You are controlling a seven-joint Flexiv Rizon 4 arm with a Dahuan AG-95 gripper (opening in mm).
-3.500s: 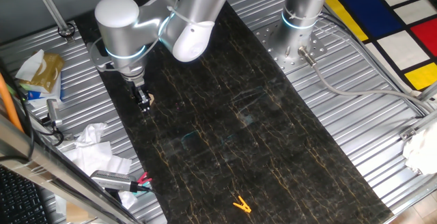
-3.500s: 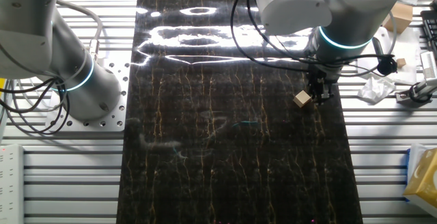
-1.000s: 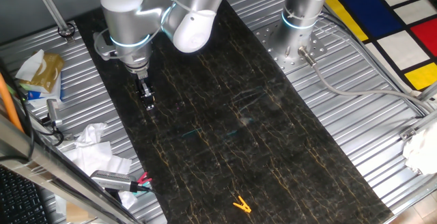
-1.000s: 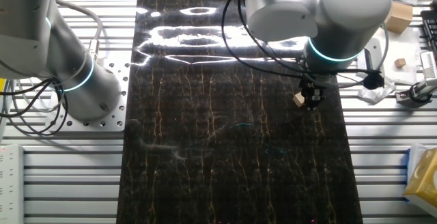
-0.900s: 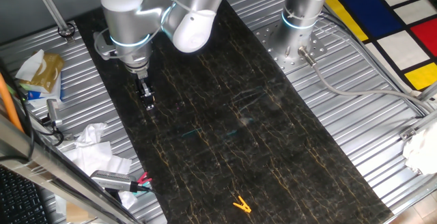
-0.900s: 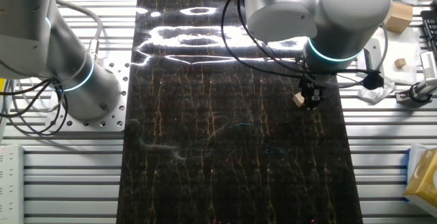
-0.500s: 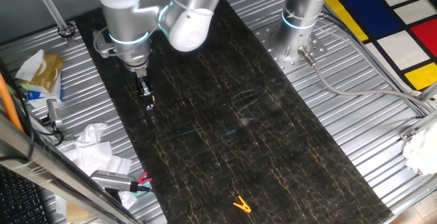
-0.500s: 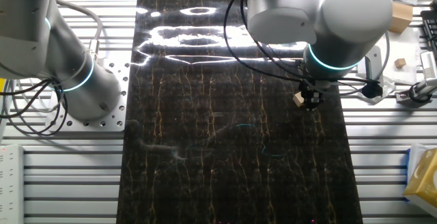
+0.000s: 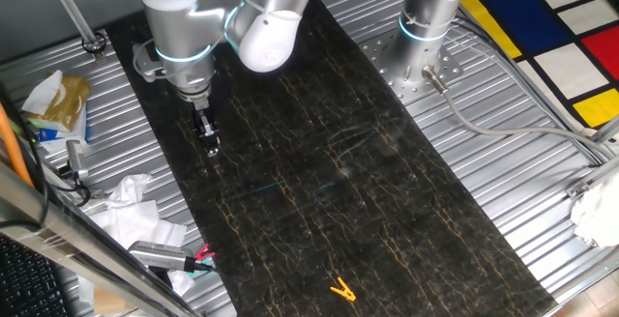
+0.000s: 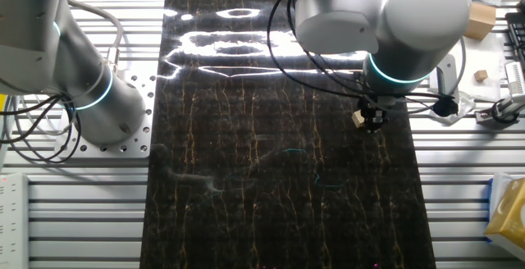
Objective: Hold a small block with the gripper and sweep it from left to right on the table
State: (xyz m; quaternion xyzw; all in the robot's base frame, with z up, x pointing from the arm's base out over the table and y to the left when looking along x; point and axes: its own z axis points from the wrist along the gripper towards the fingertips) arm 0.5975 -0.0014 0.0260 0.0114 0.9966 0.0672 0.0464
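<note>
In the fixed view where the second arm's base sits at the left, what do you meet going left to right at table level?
Second arm's base → black table → small block → gripper → yellow box.

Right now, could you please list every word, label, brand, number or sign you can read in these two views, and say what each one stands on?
None: no text can be read in either view.
The yellow and blue carton at the table's side may carry print, but it is too small and blurred to read.
The silver robot arm with light-blue rings shows no legible marking.
</note>
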